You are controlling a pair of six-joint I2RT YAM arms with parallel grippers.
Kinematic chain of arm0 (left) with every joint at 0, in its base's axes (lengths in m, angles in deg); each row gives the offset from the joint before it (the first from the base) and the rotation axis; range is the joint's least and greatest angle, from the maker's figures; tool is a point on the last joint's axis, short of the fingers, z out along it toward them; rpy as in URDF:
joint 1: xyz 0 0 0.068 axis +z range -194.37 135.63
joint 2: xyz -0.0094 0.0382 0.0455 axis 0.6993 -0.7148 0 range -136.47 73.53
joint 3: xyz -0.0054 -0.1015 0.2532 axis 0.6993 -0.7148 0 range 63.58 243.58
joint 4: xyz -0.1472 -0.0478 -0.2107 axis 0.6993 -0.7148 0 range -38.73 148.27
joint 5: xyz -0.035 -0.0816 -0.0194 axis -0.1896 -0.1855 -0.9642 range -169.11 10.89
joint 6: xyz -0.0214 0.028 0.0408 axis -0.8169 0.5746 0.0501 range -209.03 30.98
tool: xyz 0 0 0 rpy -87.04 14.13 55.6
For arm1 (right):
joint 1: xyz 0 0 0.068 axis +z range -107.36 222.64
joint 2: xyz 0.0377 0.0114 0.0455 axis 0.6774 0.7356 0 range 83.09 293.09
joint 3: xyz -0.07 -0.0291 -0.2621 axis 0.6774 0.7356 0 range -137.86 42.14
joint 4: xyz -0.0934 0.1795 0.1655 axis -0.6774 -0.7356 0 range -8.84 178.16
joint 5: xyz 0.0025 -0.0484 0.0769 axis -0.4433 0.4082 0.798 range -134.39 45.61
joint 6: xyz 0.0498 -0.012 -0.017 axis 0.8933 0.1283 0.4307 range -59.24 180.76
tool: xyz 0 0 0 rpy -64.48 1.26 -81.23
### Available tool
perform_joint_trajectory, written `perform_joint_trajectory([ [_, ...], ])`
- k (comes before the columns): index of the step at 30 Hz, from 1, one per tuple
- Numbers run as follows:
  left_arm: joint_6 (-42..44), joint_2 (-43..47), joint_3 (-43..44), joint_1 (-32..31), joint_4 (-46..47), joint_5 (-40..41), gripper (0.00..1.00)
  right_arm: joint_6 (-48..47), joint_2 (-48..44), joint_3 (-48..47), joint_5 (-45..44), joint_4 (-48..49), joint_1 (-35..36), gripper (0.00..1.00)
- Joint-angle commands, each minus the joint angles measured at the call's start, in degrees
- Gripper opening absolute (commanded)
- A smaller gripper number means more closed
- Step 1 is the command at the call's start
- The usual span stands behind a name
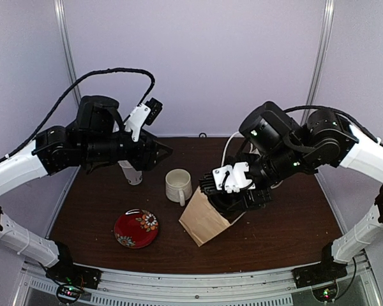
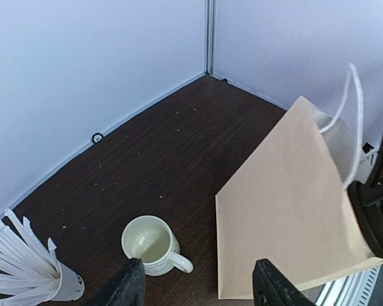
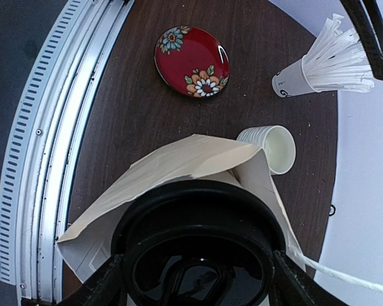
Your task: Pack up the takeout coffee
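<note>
The takeout coffee shows only as its round black lid (image 3: pixel 198 242), filling the bottom of the right wrist view; the cup's white side is hidden. My right gripper (image 3: pixel 198 284) is shut on it, one finger at each side of the lid. The lid sits in the mouth of a brown paper bag (image 3: pixel 179 166), which leans tilted on the table (image 1: pixel 204 220). From above, the right gripper (image 1: pixel 233 191) is at the bag's upper end. My left gripper (image 2: pixel 201 284) is open and holds nothing, hanging above the table (image 1: pixel 163 152) to the left of the mug.
A white ceramic mug (image 1: pixel 177 185) (image 2: pixel 150 243) stands just left of the bag. A paper cup full of white straws (image 1: pixel 131 172) (image 2: pixel 25 274) is at the back left under the left arm. A red flowered plate (image 1: pixel 136 228) (image 3: pixel 191 60) lies front left.
</note>
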Motion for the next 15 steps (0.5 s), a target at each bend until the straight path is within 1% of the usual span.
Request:
perform_joint_trajectory([
  [1,-0.4,2.8,-3.5,-7.2,2.3,6.7,0.61,2.3,1.6,-3.3,1.5,1.0,-2.1,0.43],
  [4,-3.0,3.7,-6.1,-11.3,4.7,10.1,0.61,3.7,2.4,-5.2,2.9,0.7,-4.5,0.43],
  [6,-6.5,3.1,-6.9,-12.2,6.5,9.5,0.6,4.5,2.7,-6.2,4.5,0.2,-6.1,0.43],
  [12,-11.0,-2.2,-4.4,-15.3,9.2,11.5,0.61,5.4,2.5,-6.0,5.2,-0.7,-8.3,0.44],
  [15,-14.1,-3.5,-3.4,-15.4,10.5,16.7,0.61,5.8,1.5,-5.3,6.3,-0.7,-9.9,0.44],
])
